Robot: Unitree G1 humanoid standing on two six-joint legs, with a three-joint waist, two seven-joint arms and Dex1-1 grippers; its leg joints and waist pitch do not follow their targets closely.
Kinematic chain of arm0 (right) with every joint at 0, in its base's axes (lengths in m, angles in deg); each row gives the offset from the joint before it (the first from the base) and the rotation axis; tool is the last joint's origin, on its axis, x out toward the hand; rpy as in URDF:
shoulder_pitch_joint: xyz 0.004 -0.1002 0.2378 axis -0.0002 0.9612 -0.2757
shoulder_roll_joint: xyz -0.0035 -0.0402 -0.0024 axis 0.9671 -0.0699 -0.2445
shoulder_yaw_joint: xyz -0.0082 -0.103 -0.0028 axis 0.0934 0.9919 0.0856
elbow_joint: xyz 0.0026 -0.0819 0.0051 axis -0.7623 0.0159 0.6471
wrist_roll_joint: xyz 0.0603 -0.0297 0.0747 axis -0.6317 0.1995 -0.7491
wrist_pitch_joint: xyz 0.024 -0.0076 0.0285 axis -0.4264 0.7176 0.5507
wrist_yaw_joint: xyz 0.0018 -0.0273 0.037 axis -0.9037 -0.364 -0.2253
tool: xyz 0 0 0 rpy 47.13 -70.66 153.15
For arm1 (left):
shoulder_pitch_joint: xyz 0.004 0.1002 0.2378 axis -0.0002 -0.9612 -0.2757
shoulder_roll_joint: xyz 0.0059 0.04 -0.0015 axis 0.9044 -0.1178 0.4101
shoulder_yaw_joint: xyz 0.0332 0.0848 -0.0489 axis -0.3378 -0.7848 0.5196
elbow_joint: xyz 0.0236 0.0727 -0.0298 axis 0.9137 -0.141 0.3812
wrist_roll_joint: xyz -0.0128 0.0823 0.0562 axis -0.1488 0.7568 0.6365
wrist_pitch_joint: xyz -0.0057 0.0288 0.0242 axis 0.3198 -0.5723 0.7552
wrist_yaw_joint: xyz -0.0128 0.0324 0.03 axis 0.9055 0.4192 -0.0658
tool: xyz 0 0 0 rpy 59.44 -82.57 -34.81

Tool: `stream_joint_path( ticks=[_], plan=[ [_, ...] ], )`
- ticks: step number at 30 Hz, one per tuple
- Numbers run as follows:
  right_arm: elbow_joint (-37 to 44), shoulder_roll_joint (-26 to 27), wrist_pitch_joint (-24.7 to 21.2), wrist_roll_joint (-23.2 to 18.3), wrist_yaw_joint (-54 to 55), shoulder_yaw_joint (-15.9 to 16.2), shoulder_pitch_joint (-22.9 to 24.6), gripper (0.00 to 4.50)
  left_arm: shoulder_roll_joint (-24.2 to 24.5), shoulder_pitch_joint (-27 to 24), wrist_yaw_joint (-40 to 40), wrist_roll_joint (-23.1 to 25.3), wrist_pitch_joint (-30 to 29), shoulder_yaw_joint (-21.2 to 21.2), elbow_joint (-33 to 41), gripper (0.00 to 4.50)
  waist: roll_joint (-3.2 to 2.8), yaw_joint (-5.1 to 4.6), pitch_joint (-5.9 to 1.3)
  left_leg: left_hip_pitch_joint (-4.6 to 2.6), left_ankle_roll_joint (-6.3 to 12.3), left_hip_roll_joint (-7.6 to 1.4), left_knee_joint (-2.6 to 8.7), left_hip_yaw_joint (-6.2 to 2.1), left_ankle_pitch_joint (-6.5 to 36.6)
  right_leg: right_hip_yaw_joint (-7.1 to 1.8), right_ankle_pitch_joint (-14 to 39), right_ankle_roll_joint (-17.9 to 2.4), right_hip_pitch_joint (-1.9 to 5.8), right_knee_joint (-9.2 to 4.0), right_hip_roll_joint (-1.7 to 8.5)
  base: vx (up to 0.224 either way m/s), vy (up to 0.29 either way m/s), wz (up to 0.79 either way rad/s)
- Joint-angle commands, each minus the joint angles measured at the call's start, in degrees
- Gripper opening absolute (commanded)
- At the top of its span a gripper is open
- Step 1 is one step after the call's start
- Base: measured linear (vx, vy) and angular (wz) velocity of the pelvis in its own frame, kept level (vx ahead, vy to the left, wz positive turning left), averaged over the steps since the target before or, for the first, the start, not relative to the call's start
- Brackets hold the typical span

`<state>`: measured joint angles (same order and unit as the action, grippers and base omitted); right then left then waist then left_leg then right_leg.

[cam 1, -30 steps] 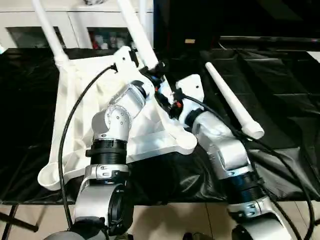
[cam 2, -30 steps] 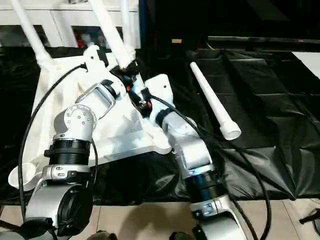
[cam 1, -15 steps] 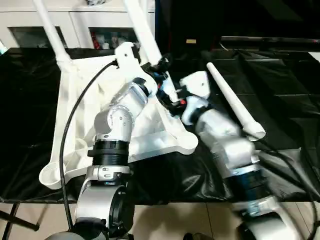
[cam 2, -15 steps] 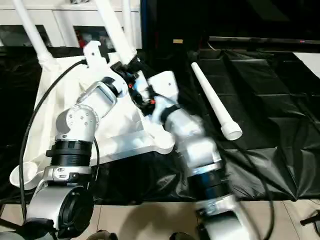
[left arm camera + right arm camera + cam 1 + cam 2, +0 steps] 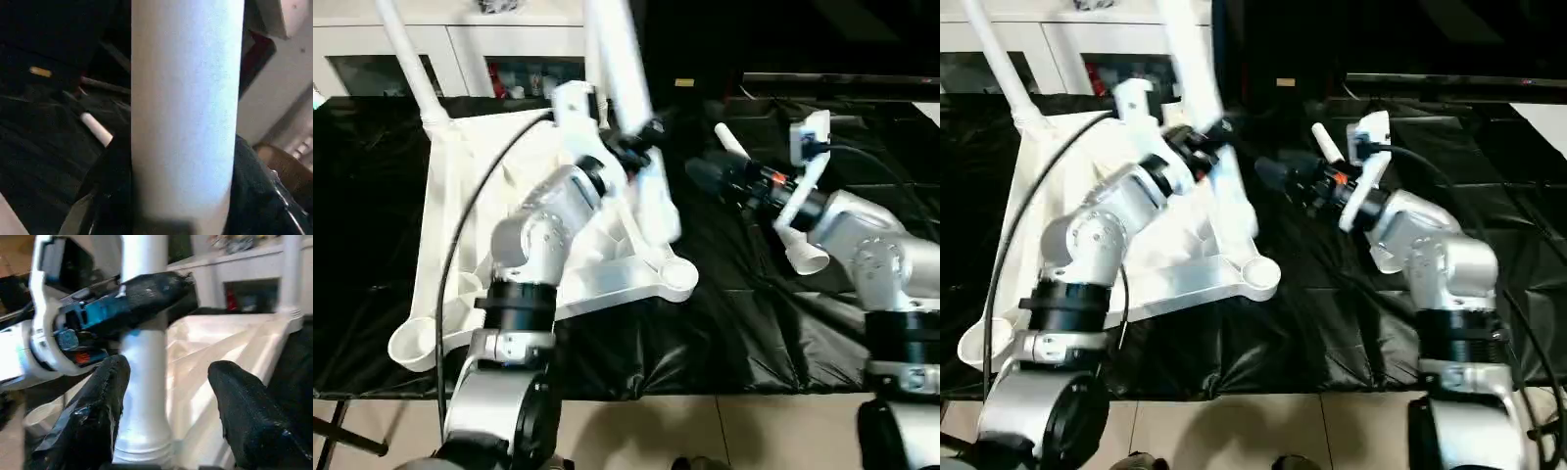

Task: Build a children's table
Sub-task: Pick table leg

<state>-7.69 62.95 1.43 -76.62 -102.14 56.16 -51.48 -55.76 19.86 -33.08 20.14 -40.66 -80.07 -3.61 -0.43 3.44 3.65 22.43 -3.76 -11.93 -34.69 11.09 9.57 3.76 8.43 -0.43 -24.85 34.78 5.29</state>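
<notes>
Gripping a white leg [image 5: 619,61], the left gripper [image 5: 639,137] has its two black fingers clamped round the tube a little above the tabletop [image 5: 460,225]. In the left wrist view that leg [image 5: 186,107] rises straight out between the dark fingers [image 5: 257,191], pressed on both sides. The held leg stands steeply, leaning slightly, with its lower part reaching down toward the tabletop's near right side; motion blur hides where its foot ends. Behind the gripper the silver left forearm [image 5: 543,235] crosses over the ribbed underside of the tabletop, a black cable looping beside it.

The right gripper [image 5: 703,174] is parted and holds nothing. Its two black fingers [image 5: 102,406] stand well apart in the right wrist view, with the held leg and the left gripper [image 5: 142,293] seen between them and beyond. It hovers over the black cloth [image 5: 862,127], just right of the tabletop, pointing toward the left gripper.

The tabletop lies upside down on the cloth at the left. A second leg [image 5: 409,54] stands in its far left corner socket. The near left socket [image 5: 411,343] and the near right socket [image 5: 677,277] show open rims. A loose leg [image 5: 803,257] lies on the cloth at the right, partly under the right arm [image 5: 876,255]. A white cabinet [image 5: 480,49] stands behind.
</notes>
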Motion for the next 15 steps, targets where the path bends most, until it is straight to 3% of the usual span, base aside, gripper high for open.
stream_joint_path(
  ticks=[1, 4, 5, 6, 10, 15],
  plan=[
    [-0.2, -1.1, -1.9, -1.1, -3.0, 1.7, -1.5, 2.94, 1.0, -0.3, 5.1, -2.4, -1.4, -1.9, 3.3, 1.93, 1.35, 0.46, -5.1, -0.68, 4.94, -0.28, 2.91, -0.16, 7.6, -1.46, 13.8, -10.9, 4.39, -4.09, 1.78, 0.0, 0.0, 0.0],
    [-0.4, -2.0, -2.5, -1.4, -6.1, 3.2, -1.6, 2.94, 1.9, -0.9, 10.7, -5.5, -3.5, -2.8, 5.1, 1.93, 1.16, 0.51, -5.02, -0.78, 4.56, -0.4, 2.88, -0.11, 7.8, -1.49, 13.9, -11.6, 4.06, -3.96, 1.77, 0.0, 0.0, 0.0],
    [-0.4, -2.4, -2.4, -1.4, -7.2, 3.8, -1.6, 2.94, 2.3, -0.9, 12.2, -6.4, -4.3, -2.9, 5.4, 1.93, 1.72, 0.45, -5.01, -0.73, 4.66, -0.36, 2.87, -0.03, 8.1, -1.46, 14.3, -11.4, 4.12, -4.07, 1.72, 0.0, 0.0, 0.0],
    [-0.3, -2.8, -1.8, -1.1, -8.5, 4.6, -1.5, 2.94, 2.9, -1.0, 13.8, -7.0, -4.9, -3.2, 5.6, 1.93, 1.46, 0.54, -4.93, -0.7, 4.42, -0.35, 2.9, -0.11, 8.3, -1.51, 15.0, -11.1, 4.12, -3.99, 1.77, 0.0, 0.0, 0.0],
    [-0.4, -4.5, -2.5, -2.3, -15.3, 7.5, -1.8, 2.94, 4.6, -1.3, 20.4, -9.8, -7.4, -4.3, 6.6, 1.93, 1.43, 0.55, -4.9, -0.78, 3.91, -0.42, 2.92, -0.14, 8.8, -1.55, 16.0, -10.4, 4.06, -4.1, 1.81, 0.0, 0.0, 0.0],
    [-1.3, -5.5, -3.7, -2.8, -20.0, 9.7, -3.0, 2.94, 5.5, -1.6, 24.5, -13.0, -10.3, -5.0, 8.3, 1.92, 1.92, 0.66, -4.95, -0.76, 4.19, -0.48, 2.88, -0.15, 8.4, -1.54, 15.1, -11.2, 4.11, -3.77, 1.81, 0.0, 0.0, 0.0]
  ],
)
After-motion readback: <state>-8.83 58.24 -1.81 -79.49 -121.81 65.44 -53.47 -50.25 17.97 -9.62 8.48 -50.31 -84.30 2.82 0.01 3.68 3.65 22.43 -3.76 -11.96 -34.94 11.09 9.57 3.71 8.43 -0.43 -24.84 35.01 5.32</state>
